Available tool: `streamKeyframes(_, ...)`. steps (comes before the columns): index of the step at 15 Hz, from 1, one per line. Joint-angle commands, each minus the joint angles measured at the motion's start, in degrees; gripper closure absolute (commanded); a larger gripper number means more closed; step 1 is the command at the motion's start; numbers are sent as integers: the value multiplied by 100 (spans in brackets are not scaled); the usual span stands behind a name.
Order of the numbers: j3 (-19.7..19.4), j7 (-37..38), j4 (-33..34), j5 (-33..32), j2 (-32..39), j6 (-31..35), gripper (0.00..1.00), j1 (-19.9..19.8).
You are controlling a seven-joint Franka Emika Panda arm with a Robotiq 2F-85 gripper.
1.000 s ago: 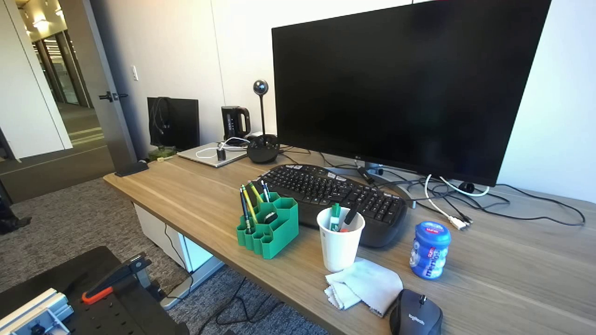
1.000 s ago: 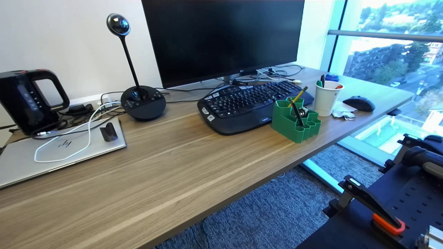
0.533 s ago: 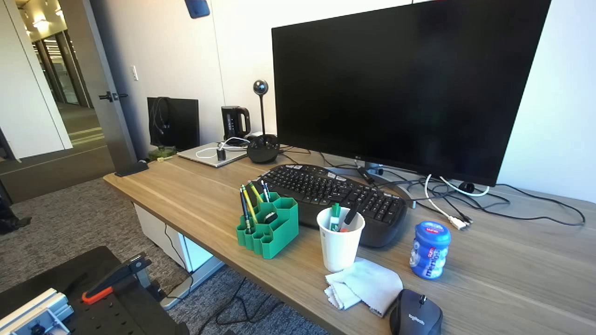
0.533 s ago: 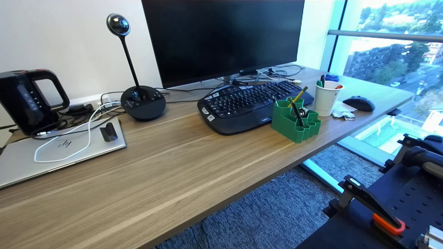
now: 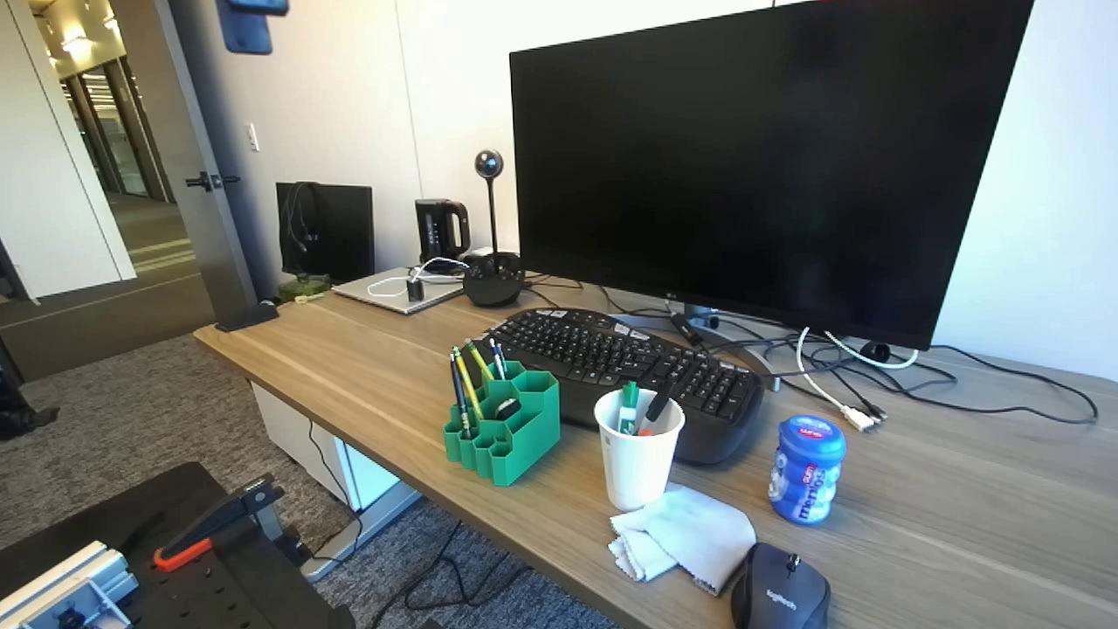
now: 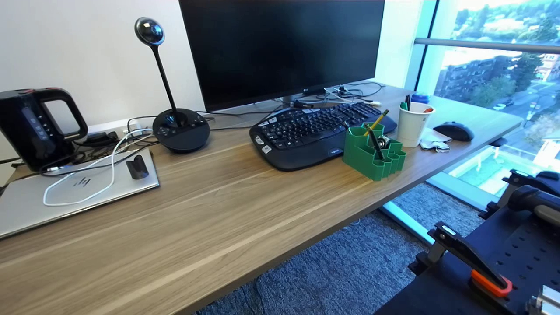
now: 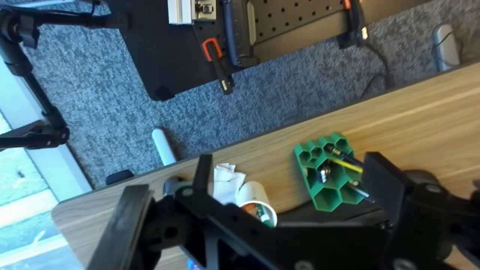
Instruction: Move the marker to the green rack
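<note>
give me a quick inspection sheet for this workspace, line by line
Surface: wood-grain desk; damage or spills, nothing seen
Job's things: green rack upright on the desk, holding pencils; black marker, likely the one meant, in the white cup
Clutter: green-capped marker in the same cup; keyboard, mouse, cloth, blue gum tub, kettle, closed laptop
Gripper: open, holding nothing
Cables: loose black and white cables below the monitor; white cord lying on the laptop
Surroundings: open door, window, carpet, black bench with clamps
</note>
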Motion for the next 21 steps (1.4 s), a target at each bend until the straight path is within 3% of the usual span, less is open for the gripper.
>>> streamKeyframes(1, -305, -745, 290, 404, 71, -906, 0, 299)
streamKeyframes(2, -358, -933, 300, 464, 41, -1076, 0, 340)
streamKeyframes(3, -194, -571, 120, 274, 5, -692, 0, 220)
streamKeyframes(21, -279, -865, 166, 346, 5, -897, 0, 268)
